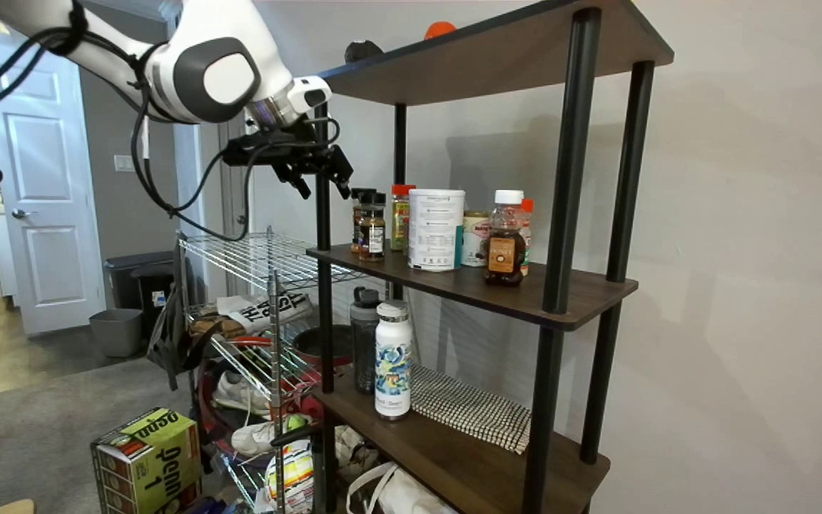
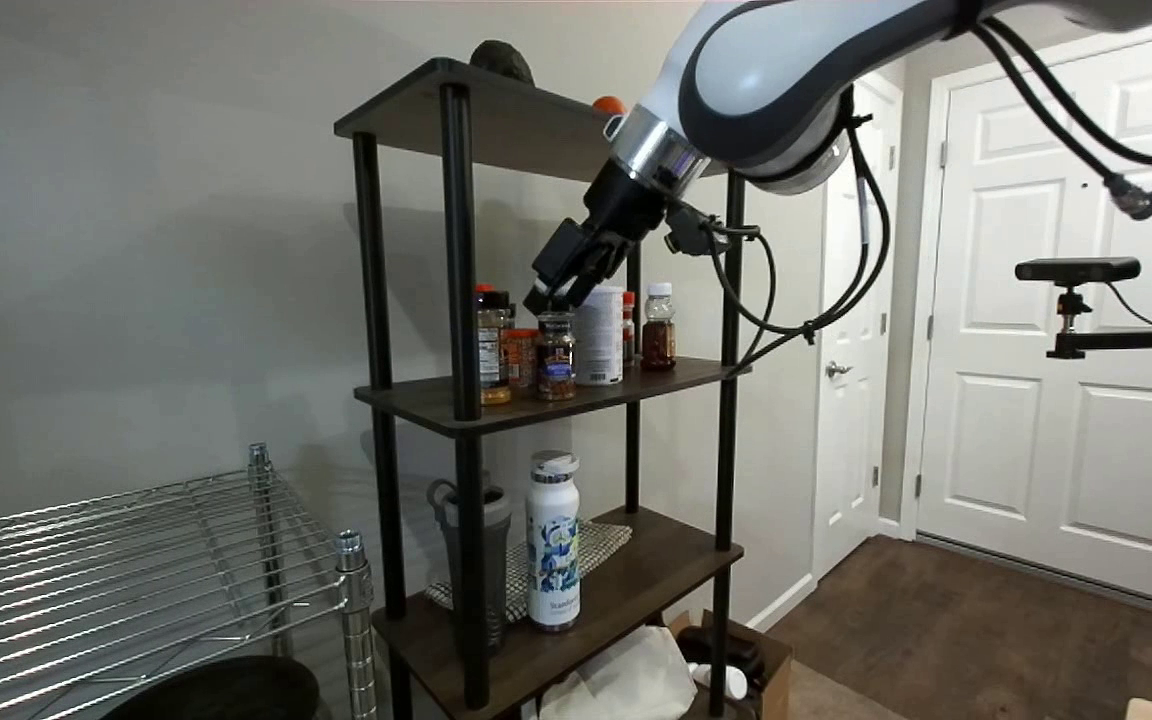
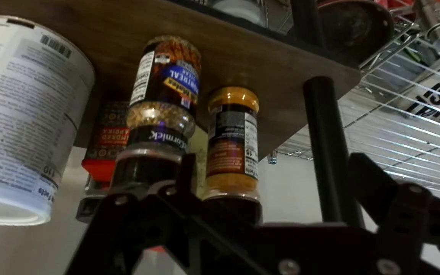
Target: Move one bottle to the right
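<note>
Two slim dark-capped spice bottles stand upright on the middle shelf. One has a blue and black label (image 3: 166,80) and also shows in both exterior views (image 1: 372,235) (image 2: 556,365). The other has an orange-brown label (image 3: 232,141) and stands beside it; it shows in both exterior views too (image 1: 357,218) (image 2: 493,350). The wrist picture is upside down, caps downward. My gripper (image 3: 274,164) is open and empty. In both exterior views (image 1: 325,188) (image 2: 556,298) it is high, at about cap level or above. One finger covers part of the caps in the wrist view; contact cannot be told.
A white tub (image 1: 437,232) stands beside the bottles, with red-capped jars (image 1: 399,221) behind. An amber bottle with a white cap (image 1: 504,250) stands farther along the shelf (image 2: 406,400). A black post (image 3: 325,141) is close to my other finger. The top shelf (image 1: 511,50) hangs above.
</note>
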